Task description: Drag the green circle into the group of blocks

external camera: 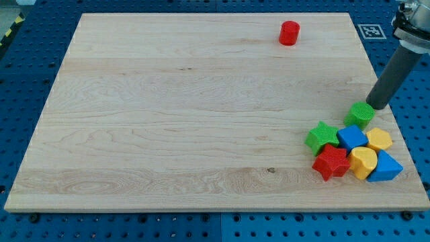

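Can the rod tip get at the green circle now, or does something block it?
Probably yes: my tip already stands at the green circle, on its upper-right side, with nothing between. The group of blocks lies on the opposite side.

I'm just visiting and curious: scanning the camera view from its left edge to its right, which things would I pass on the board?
Red cylinder → green star → red star → blue block → yellow heart → blue triangle-like block. The green circle, the yellow block and my tip overlap those, so I leave them out.
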